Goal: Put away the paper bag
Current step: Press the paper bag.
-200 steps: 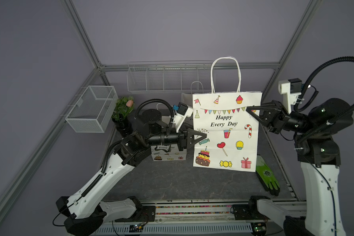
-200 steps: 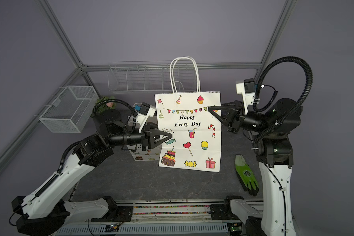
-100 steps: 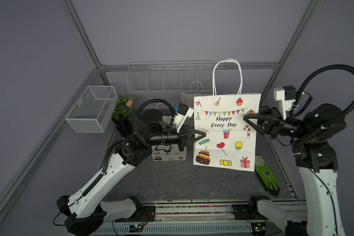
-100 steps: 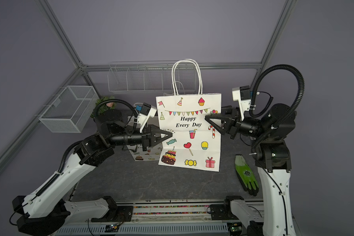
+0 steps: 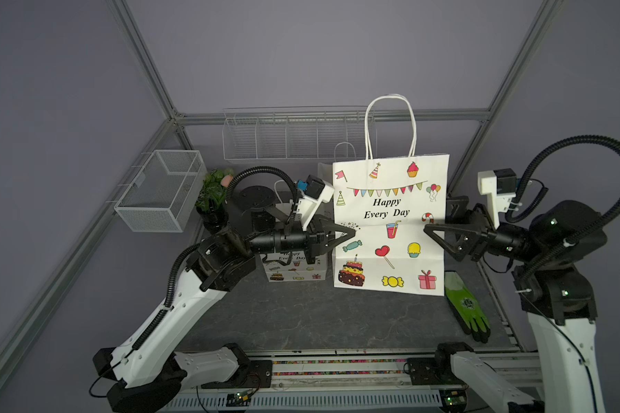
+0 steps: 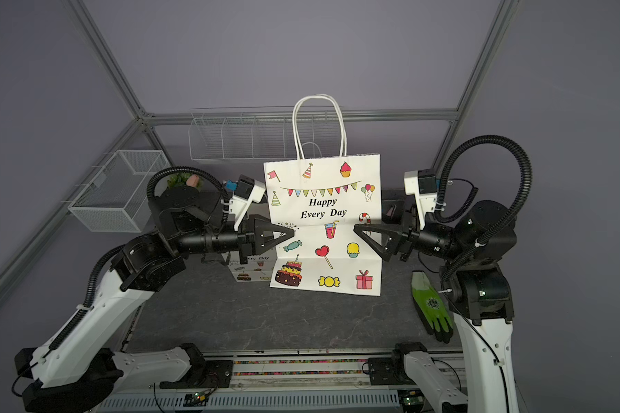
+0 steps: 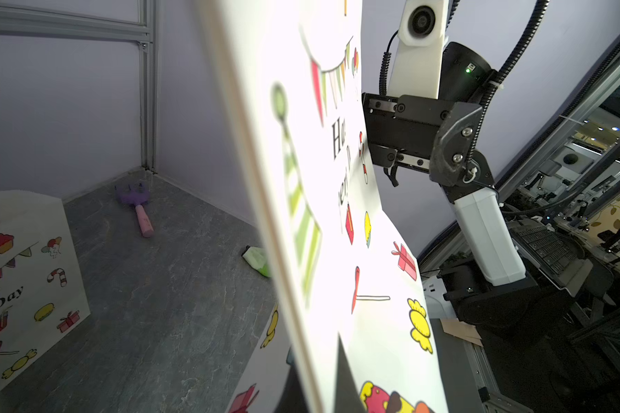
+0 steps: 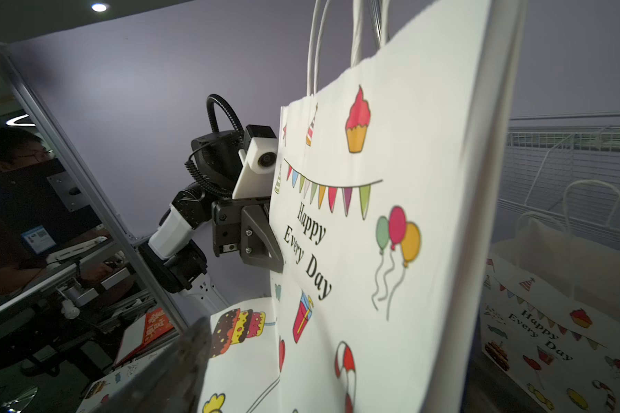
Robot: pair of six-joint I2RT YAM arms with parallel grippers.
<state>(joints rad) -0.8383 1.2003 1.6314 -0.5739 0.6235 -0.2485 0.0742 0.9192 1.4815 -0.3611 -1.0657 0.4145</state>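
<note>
Above the dark table [image 5: 301, 321], a big white paper bag [image 5: 391, 200] is held up straight near the middle (it says "Happy Every Day"). A smaller bag [image 5: 294, 268] with the same pictures sits near it on the left arm's side. The left gripper [image 5: 351, 232] has its jaws squeezed tight on the big bag's side edge, about halfway up. The right gripper [image 5: 431, 229] has its jaws spread wide at the other side edge, not pinching the paper, and a green glove [image 5: 466, 304] lies flat near the right arm.
</note>
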